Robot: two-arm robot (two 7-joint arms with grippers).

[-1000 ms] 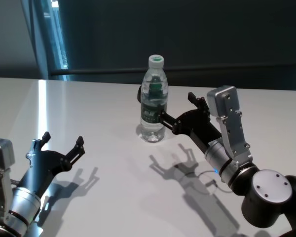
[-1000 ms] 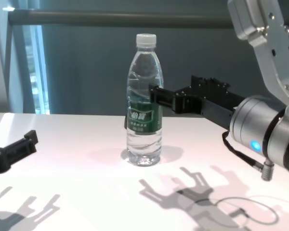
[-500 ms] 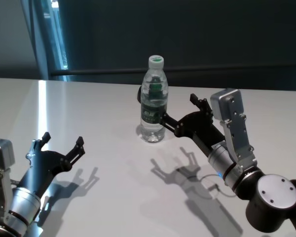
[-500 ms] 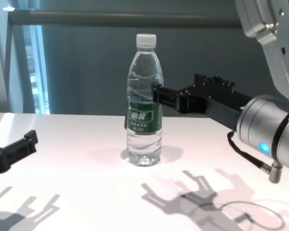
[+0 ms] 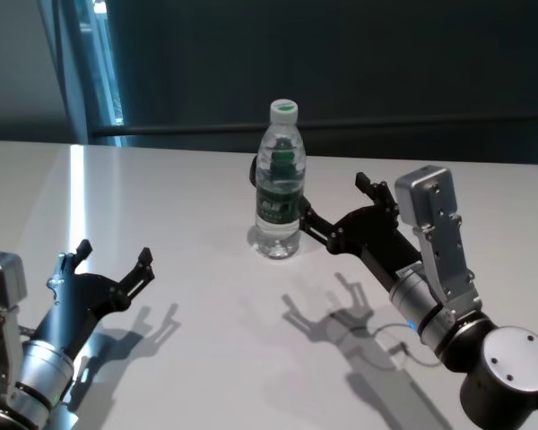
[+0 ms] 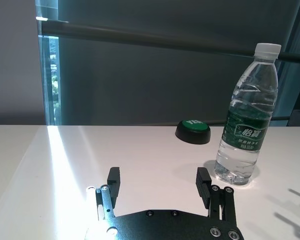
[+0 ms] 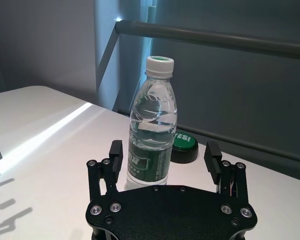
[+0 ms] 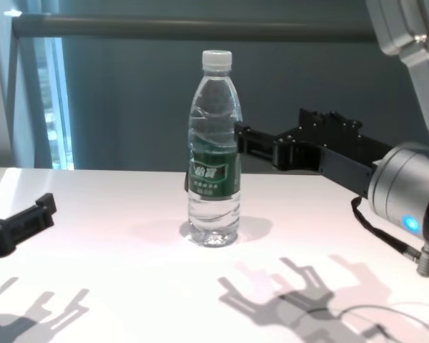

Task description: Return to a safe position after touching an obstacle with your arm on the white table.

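The obstacle, a clear water bottle (image 5: 278, 184) with a white cap and green label, stands upright on the white table (image 5: 206, 340). My right gripper (image 5: 334, 199) hovers open just to the bottle's right, its nearer fingertip close beside the label with nothing held. In the right wrist view the bottle (image 7: 152, 135) stands just beyond the open right gripper (image 7: 164, 148). In the chest view the right gripper (image 8: 272, 132) reaches toward the bottle (image 8: 214, 157) from the right. My left gripper (image 5: 114, 253) rests open and idle at the near left, far from the bottle (image 6: 247, 120).
A dark round button with a green top (image 6: 192, 131) lies on the table behind the bottle, also visible as the button (image 7: 182, 145) past it. A dark rail and wall run along the table's far edge. Bare tabletop lies between the two arms.
My right arm has drawn back to the right and toward me, taking its gripper slightly away from the bottle. The bottle has stayed upright in place. The left arm has not moved.
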